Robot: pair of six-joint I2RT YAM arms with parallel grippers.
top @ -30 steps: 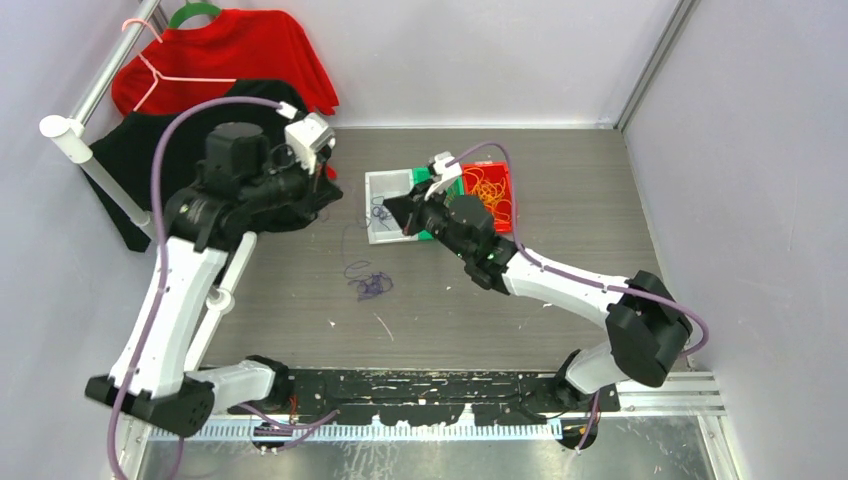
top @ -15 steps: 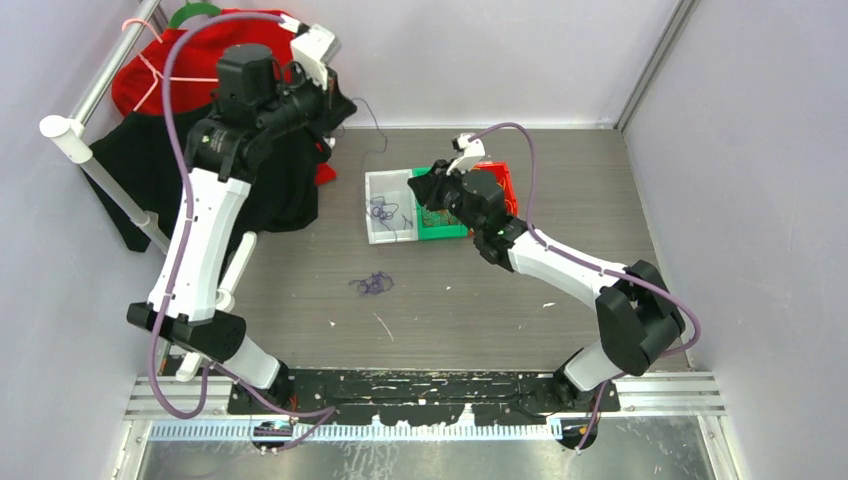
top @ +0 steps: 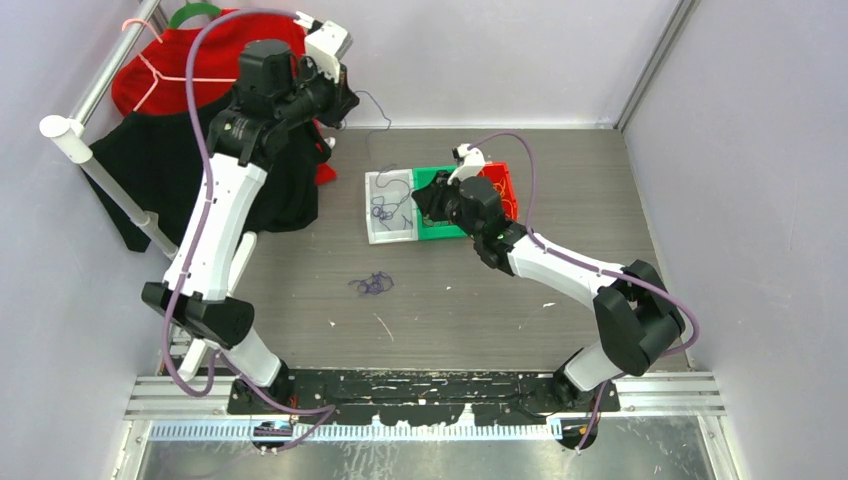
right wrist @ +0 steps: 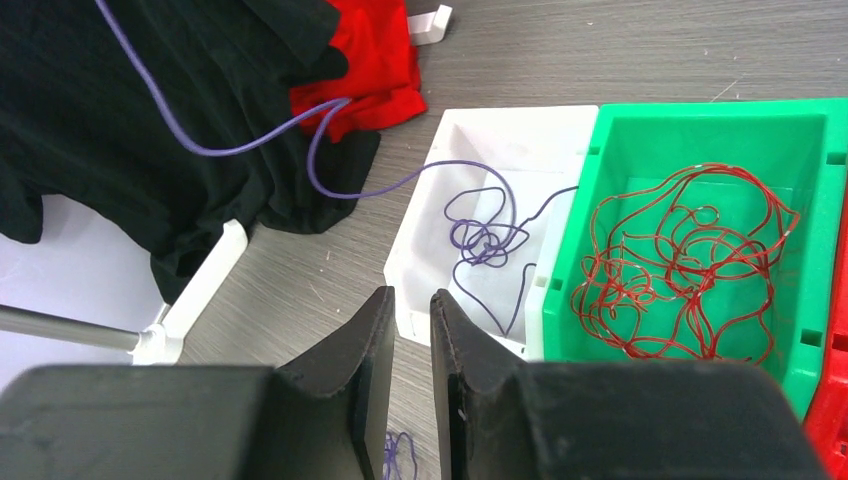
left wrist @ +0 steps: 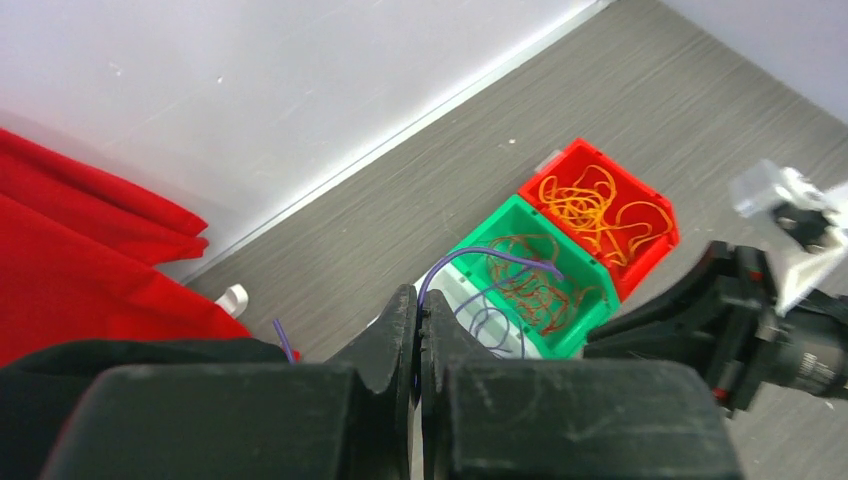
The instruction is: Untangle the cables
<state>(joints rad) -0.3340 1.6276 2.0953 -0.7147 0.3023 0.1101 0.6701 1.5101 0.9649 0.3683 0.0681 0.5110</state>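
Note:
My left gripper (top: 346,100) is raised high at the back left, shut on a thin purple cable (top: 385,122). That cable hangs down into the white bin (top: 372,225), where more purple cable (right wrist: 482,240) lies coiled. In the left wrist view the held strand (left wrist: 480,256) arcs out from the shut jaws (left wrist: 420,305). My right gripper (top: 420,198) hovers over the seam between the white and green bins, jaws (right wrist: 412,300) slightly open with nothing between them. Red-brown cables (right wrist: 690,265) fill the green bin (right wrist: 610,150), and orange cables (left wrist: 595,205) fill the red bin (left wrist: 660,250).
A small purple tangle (top: 372,285) lies loose on the table in front of the bins. Black cloth (top: 130,170) and red cloth (top: 230,50) hang from a white rail (top: 95,165) at the back left. Walls close in at the back and right.
My left arm has swung up and back, drawing the purple cable out of the white bin. My right gripper has opened a little and shifted from over the white bin toward the green one.

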